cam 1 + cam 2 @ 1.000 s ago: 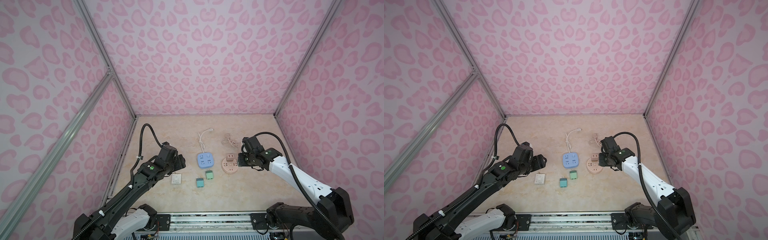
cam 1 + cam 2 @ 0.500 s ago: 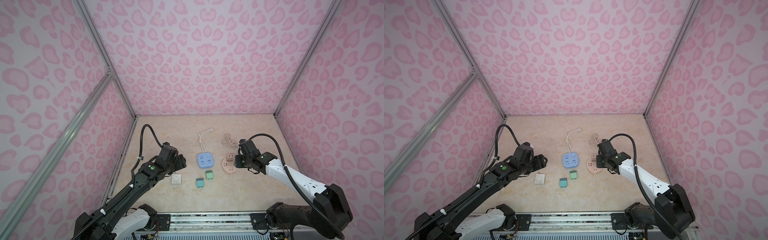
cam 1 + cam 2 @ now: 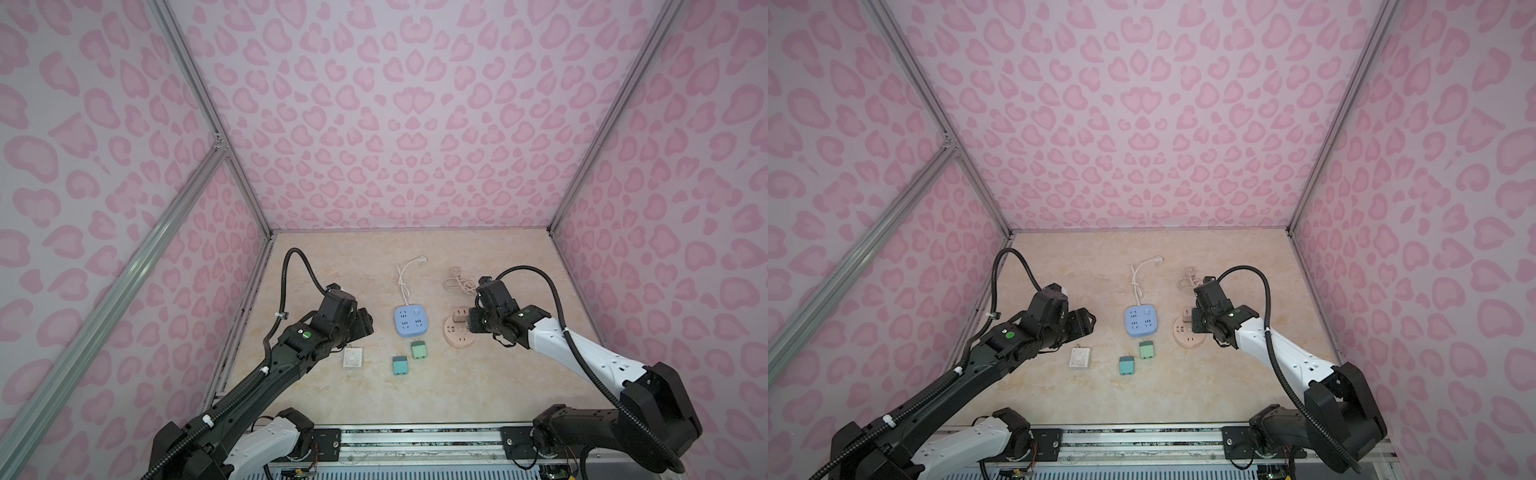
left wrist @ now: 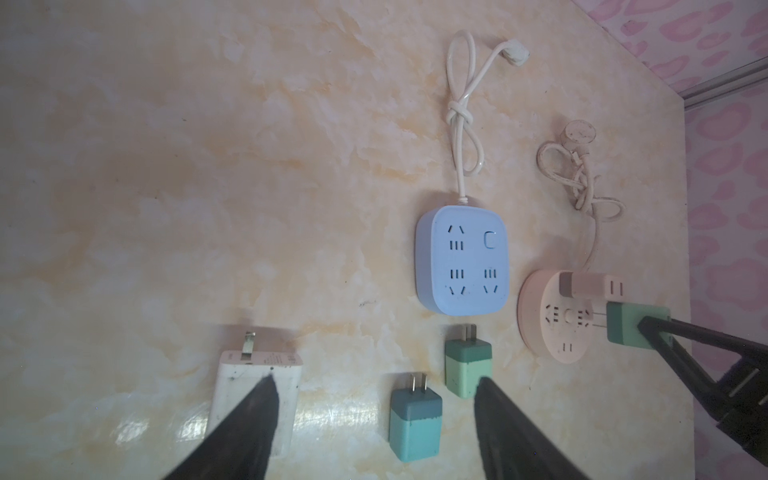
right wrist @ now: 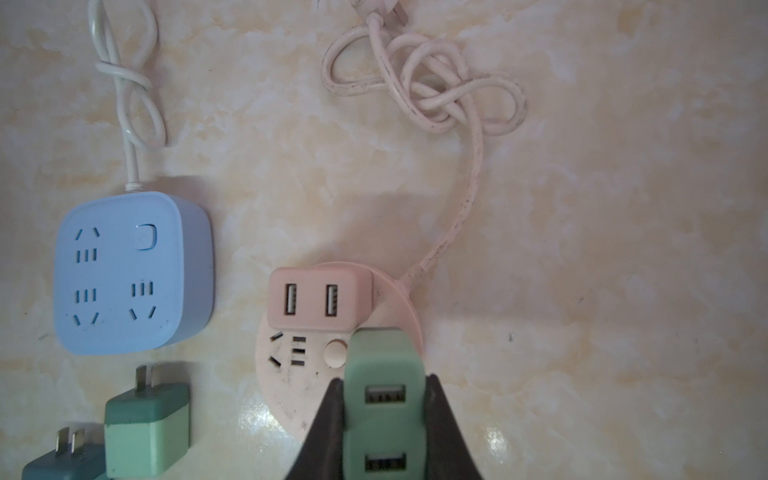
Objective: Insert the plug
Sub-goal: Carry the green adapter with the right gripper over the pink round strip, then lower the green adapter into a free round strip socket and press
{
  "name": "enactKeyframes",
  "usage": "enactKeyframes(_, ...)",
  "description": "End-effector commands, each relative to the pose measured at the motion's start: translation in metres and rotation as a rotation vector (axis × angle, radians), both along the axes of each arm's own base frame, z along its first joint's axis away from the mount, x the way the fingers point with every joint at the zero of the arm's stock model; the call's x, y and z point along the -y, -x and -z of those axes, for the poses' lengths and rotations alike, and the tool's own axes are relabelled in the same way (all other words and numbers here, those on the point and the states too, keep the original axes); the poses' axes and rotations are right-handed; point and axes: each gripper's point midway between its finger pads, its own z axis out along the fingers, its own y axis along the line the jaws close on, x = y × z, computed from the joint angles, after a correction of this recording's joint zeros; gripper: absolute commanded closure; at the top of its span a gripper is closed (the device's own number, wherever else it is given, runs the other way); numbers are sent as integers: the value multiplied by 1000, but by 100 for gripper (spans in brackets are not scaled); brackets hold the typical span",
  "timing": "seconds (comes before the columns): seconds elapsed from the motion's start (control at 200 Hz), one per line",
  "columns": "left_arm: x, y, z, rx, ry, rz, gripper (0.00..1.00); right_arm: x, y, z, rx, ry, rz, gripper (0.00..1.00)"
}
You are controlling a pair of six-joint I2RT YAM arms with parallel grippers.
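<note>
Nearly there: the right gripper [image 5: 383, 388] clenches the green plug [image 5: 384, 361] over the round pink socket [image 5: 282, 395], right of the tabletop's middle, yet bare prongs [image 4: 595, 320] show between them, so pressing home looks left. The plug is a mint block with two USB ports. The left gripper [image 4: 376, 380] hangs released.

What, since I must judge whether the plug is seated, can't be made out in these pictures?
Green plug prongs: right wrist view, hidden under the plug's own body; their slots in the round socket are unclear.
Green plug: both top views, hidden under the right arm.
Teal adapter: right wrist view, cut by the picture's edge.
White adapter: left wrist view, partly behind a finger of the left tool.
</note>
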Motion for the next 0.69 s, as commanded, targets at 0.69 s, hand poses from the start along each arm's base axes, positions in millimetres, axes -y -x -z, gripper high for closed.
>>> enactKeyframes(0.69,0,-1,4,4,2,-3,24,2,5,18,-1,70,-3,100)
